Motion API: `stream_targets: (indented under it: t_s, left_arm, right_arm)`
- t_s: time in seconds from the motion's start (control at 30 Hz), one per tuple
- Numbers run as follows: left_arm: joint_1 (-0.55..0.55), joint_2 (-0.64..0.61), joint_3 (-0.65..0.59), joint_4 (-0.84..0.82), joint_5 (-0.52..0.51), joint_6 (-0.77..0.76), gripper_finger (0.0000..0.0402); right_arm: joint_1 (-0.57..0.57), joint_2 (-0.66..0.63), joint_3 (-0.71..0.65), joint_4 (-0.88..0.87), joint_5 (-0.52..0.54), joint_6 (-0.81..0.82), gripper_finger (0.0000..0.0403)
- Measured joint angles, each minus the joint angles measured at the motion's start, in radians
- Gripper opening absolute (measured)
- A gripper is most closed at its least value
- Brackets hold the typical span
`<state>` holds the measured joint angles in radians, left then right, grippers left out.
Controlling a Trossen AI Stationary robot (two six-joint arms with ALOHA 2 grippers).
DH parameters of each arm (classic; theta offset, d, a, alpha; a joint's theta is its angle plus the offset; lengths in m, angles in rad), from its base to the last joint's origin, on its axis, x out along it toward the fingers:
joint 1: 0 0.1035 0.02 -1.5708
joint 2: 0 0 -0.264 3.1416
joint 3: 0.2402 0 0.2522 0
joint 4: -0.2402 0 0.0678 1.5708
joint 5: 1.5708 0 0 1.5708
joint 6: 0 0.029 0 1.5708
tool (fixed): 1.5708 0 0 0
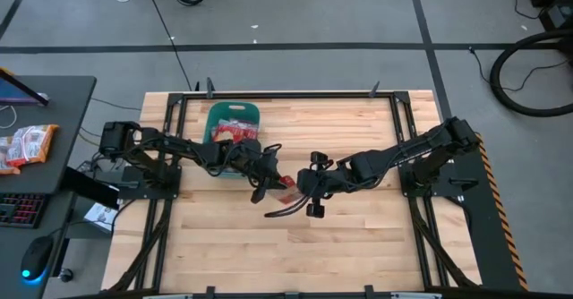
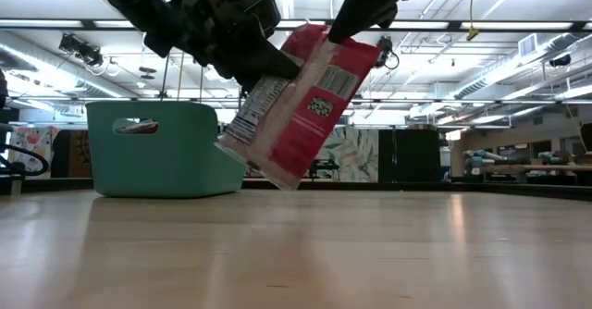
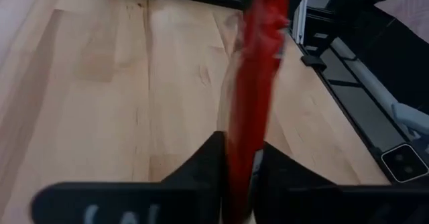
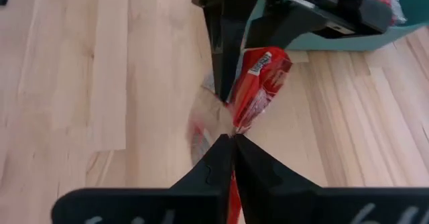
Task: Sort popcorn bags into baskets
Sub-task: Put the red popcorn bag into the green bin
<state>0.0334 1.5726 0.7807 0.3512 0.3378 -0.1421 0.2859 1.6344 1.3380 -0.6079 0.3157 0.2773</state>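
Observation:
One red popcorn bag (image 2: 310,105) with a pale label hangs tilted in the air between both grippers, over the middle of the table; it also shows edge-on in the left wrist view (image 3: 258,63). My left gripper (image 1: 267,175) is shut on it from the basket side. My right gripper (image 1: 303,189) is shut on it from the right. The teal basket (image 1: 208,124) stands at the far left of the table with red packets inside; in the low view the basket (image 2: 157,156) is behind and left of the bag. My left gripper (image 3: 241,184) pinches the bag between its two fingers at the edge beside the pale label (image 2: 262,85), slanting down from the left. The bag stands edge-on between the fingers, lifted clear of the table. My right gripper (image 4: 233,140) pinches the bag's upper end (image 2: 356,33) between its two fingers, coming from above and the right. The bag (image 4: 258,83) hangs tilted below it, with its lower corner (image 2: 289,181) off the table.
A dark side desk left of the table carries orange-and-white snack packets (image 1: 27,142), a keyboard and a mouse. Bare wooden table top (image 1: 295,254) lies near and to the right of the grippers. Black frame rails (image 1: 421,245) run along the table's edges.

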Motion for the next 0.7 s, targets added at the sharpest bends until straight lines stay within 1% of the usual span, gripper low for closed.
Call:
stream_targets:
  t_s: [0.07, 0.13, 0.27, 0.37, 0.47, 0.57, 0.7]
  left_arm:
    - [0.0, 0.0, 0.0, -0.002, 0.002, -0.004, 0.004]
    - [0.0, 0.0, 0.0, 0.0, 0.005, -0.004, 0.0029]
    - [0.01, -0.03, 0.0, -0.005, 0.025, 0.019, 0.0032]
    - [0.029, -0.09, -0.001, -0.033, 0.025, 0.072, 0.0043]
    - [0.058, -0.182, -0.001, -0.077, 0.024, 0.159, 0.0045]
    - [0.09, -0.289, -0.001, -0.128, 0.012, 0.287, 0.004]
    - [0.124, -0.419, 0.0, -0.25, -0.062, 0.499, 0.0039]
  right_arm:
    - [0.0, 0.0, 0.0, 0.0, 0.016, 0.034, 0.0029]
    - [0.0, -0.004, 0.0, -0.001, 0.021, 0.054, 0.0039]
    - [0.0, -0.041, 0.0, -0.002, 0.008, 0.065, 0.0072]
    - [0.002, -0.101, 0.0, -0.019, 0.016, 0.09, 0.0101]
    - [0.02, -0.172, 0.0, -0.044, 0.096, 0.118, 0.0121]
    - [0.053, -0.224, 0.0, -0.049, 0.192, 0.116, 0.0126]
    - [0.089, -0.243, 0.0, -0.051, 0.254, 0.117, 0.0126]
